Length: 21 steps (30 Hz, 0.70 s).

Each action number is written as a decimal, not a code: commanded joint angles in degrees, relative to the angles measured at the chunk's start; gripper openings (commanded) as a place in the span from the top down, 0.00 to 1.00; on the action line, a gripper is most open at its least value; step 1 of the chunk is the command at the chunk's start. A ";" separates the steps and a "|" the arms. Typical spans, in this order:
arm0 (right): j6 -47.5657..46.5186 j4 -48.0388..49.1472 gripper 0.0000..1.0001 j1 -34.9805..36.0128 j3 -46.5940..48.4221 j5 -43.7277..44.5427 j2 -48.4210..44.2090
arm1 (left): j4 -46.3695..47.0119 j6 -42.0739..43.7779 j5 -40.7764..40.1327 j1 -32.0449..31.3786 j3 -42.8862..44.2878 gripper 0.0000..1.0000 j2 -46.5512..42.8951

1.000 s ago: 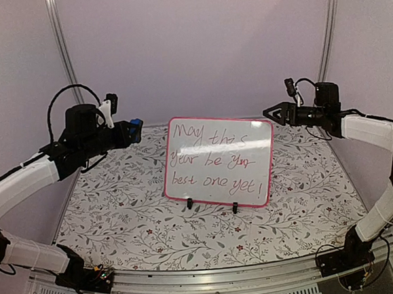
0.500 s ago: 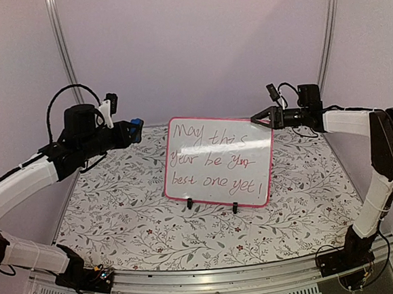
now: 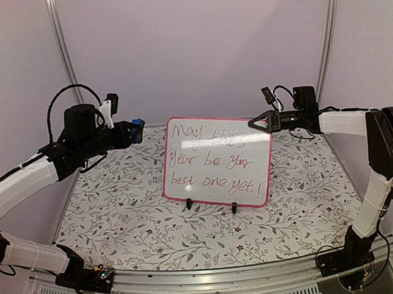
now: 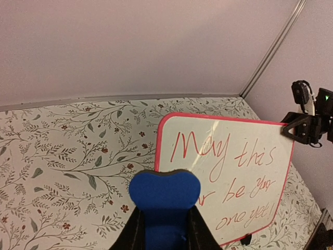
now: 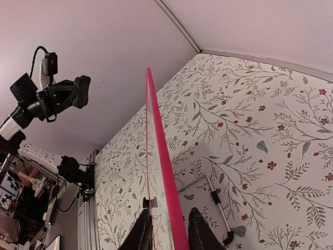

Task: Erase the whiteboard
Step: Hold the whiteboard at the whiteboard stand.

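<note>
Right gripper (image 5: 169, 221) of mine is straddling the top right corner of the whiteboard (image 3: 218, 162), one finger on the written face and one on the back. The pink frame (image 5: 167, 172) runs up between them. They're drawn in narrow around that edge, but honestly I can't tell if they're actually biting on it or sitting just off it.

Why there? My guess is that the board only stands on two small black feet (image 3: 189, 203) in the middle of the bench (image 3: 113, 215). A sideways wipe could push it over or skate it across the floral cover. Holding a top corner should brace it, and it keeps my arm out of the way of the writing.

Left gripper (image 4: 165, 234) is pressed together on the blue eraser (image 4: 164, 195). It pinches the eraser low down so the wide end sticks out front as the wiping face. It hangs in the air at the far left, well apart from the board and pointed toward it.

All three lines of red writing (image 3: 214, 160) are on there, so I'd say the actual erasing hasn't begun. I'd want a firm hold on the right before the eraser comes in. I'd probably start at the top left, away from my own fingers. The risk I'd watch is pressing too hard and tipping the board backwards
</note>
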 commanded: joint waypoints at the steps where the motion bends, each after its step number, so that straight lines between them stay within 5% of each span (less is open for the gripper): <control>1: -0.41 0.77 0.84 2.12 -1.04 -0.97 -2.55 | 1.07 0.61 0.83 -0.19 -0.07 0.85 -0.39; 6: -0.39 1.14 0.99 3.66 -4.05 -0.50 -5.33 | 1.07 0.46 1.22 0.03 -0.02 0.85 -0.53; 21: -1.63 2.55 1.00 10.37 -13.54 11.29 -16.54 | 1.42 -0.02 2.28 0.14 -0.36 0.85 -0.56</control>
